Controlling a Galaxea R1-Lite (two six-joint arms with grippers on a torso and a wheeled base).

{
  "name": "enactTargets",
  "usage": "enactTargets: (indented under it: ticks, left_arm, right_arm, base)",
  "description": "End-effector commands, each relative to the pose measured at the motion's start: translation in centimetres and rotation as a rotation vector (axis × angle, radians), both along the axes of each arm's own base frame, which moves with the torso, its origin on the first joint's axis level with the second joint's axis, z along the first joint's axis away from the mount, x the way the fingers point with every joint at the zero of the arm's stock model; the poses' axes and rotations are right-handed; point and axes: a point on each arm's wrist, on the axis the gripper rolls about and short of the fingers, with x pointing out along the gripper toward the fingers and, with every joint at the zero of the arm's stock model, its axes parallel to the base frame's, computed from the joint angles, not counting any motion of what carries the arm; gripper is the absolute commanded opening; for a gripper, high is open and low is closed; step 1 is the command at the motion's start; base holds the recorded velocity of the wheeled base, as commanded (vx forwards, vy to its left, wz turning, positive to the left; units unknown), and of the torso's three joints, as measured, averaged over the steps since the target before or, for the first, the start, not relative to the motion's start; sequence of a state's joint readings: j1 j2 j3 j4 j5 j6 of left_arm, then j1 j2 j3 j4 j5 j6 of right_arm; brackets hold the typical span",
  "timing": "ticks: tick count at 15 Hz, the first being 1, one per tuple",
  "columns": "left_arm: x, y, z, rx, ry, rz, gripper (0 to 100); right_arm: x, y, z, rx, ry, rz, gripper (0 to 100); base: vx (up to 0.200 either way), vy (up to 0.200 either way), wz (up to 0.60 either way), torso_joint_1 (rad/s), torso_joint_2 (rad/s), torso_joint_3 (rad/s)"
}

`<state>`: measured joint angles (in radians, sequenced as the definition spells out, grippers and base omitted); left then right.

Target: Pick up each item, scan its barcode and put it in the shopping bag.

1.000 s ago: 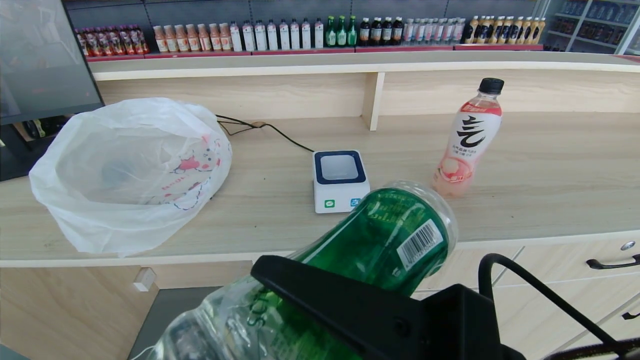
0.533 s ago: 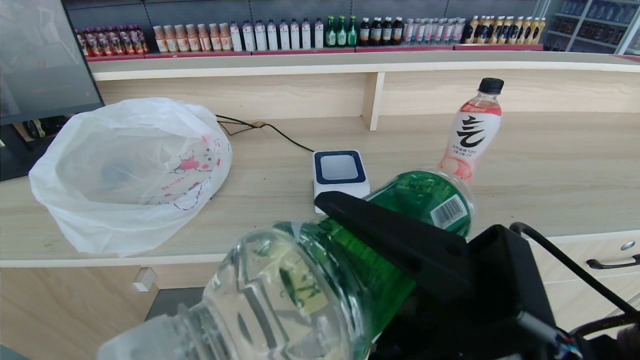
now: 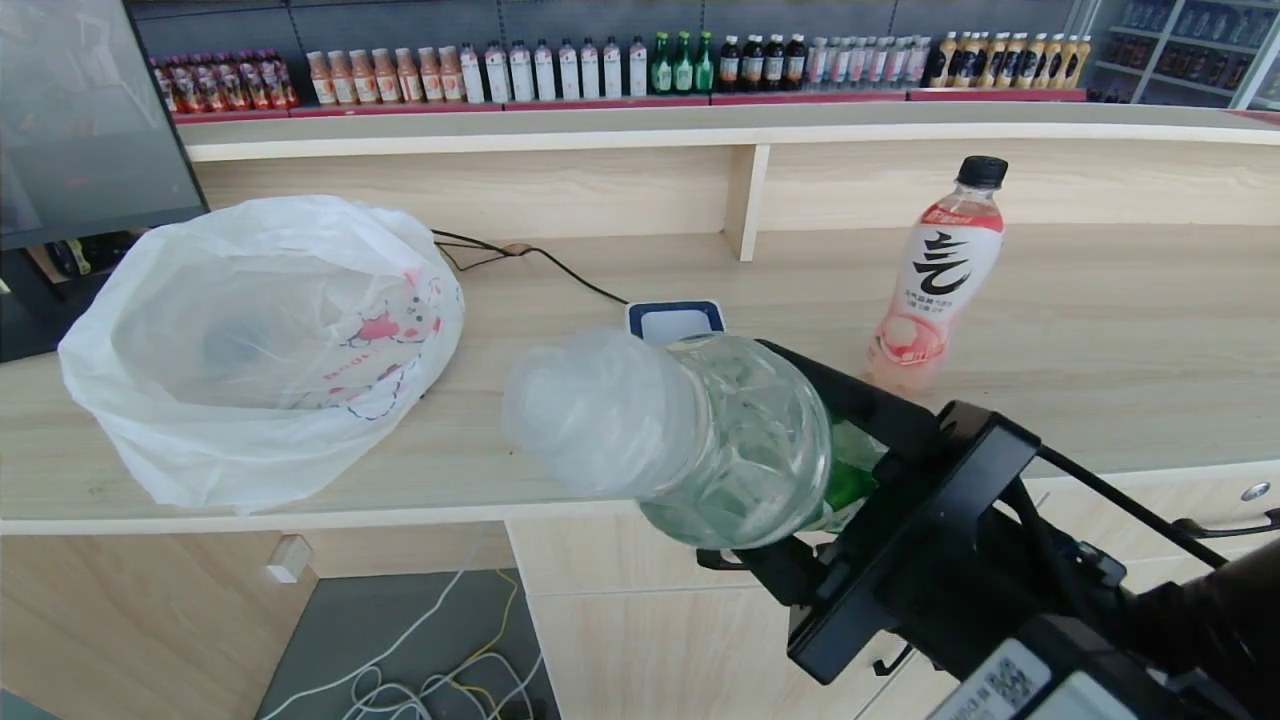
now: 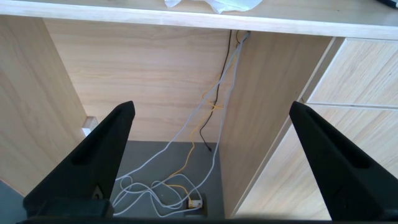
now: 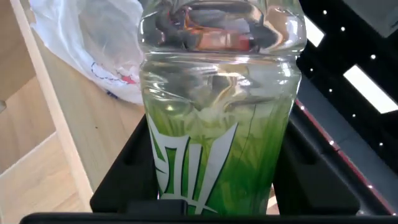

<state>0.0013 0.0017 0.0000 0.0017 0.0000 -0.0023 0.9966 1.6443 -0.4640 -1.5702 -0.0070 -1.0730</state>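
Green-label bottle (image 3: 720, 430) is clamped in R gripper (image 3: 745, 450), cap end twd head cam, above counter (image 3: 1100, 340) front edge, just before scanner (image 3: 677, 318). L gripper (image 4: 211, 109) is spread wide below counter level. Shopping bag (image 3: 260, 340) is set on counter's left.

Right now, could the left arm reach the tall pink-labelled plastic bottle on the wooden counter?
Probably not easily: the left gripper hangs open below the wooden counter, the pink-labelled bottle stands far right, and the right gripper with its clear green-labelled bottle sits between.
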Motion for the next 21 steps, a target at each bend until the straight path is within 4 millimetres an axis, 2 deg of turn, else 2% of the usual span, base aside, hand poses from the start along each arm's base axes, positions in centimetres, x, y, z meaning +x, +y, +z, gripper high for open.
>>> enactTargets:
  ticks: [1,4,8,11,12,13,15,21]
  left_arm:
    - [0.0,0.0,0.0,0.001,0.000,0.000,100]
    - [0.0,0.0,0.0,0.001,0.000,0.000,100]
    - [0.0,0.0,0.0,-0.001,0.000,0.000,100]
    - [0.0,0.0,0.0,-0.001,0.000,0.000,100]
    - [0.0,0.0,0.0,0.001,0.000,0.000,100]
    - [0.0,0.0,0.0,-0.001,0.000,0.000,100]
    - [0.0,0.0,0.0,-0.001,0.000,0.000,100]
    - [0.0,0.0,0.0,-0.001,0.000,0.000,100]
  right_arm:
    - [1.5,1.6,-1.4,0.009,0.101,0.039,0]
    - [2.7,1.3,-1.4,0.039,0.146,0.067,0]
    - [2.3,1.0,-0.5,0.115,0.219,0.178,0]
    - [3.3,0.8,0.1,0.155,0.219,0.155,0]
    - [4.7,0.3,1.4,0.251,0.256,0.158,0]
    - [5.2,0.7,1.7,0.316,0.332,0.206,0]
    - [6.4,0.0,2.5,0.393,0.367,0.207,0]
    - [9.6,-3.1,3.2,0.589,0.484,0.155,0]
  base:
    - [0.000,0.000,0.00,0.000,0.00,0.000]
    - [0.000,0.000,0.00,0.000,0.00,0.000]
    - [0.000,0.000,0.00,0.000,0.00,0.000]
    - [0.000,0.000,0.00,0.000,0.00,0.000]
    - [0.000,0.000,0.00,0.000,0.00,0.000]
    - [0.000,0.000,0.00,0.000,0.00,0.000]
    - [0.000,0.000,0.00,0.000,0.00,0.000]
    - [0.000,0.000,0.00,0.000,0.00,0.000]
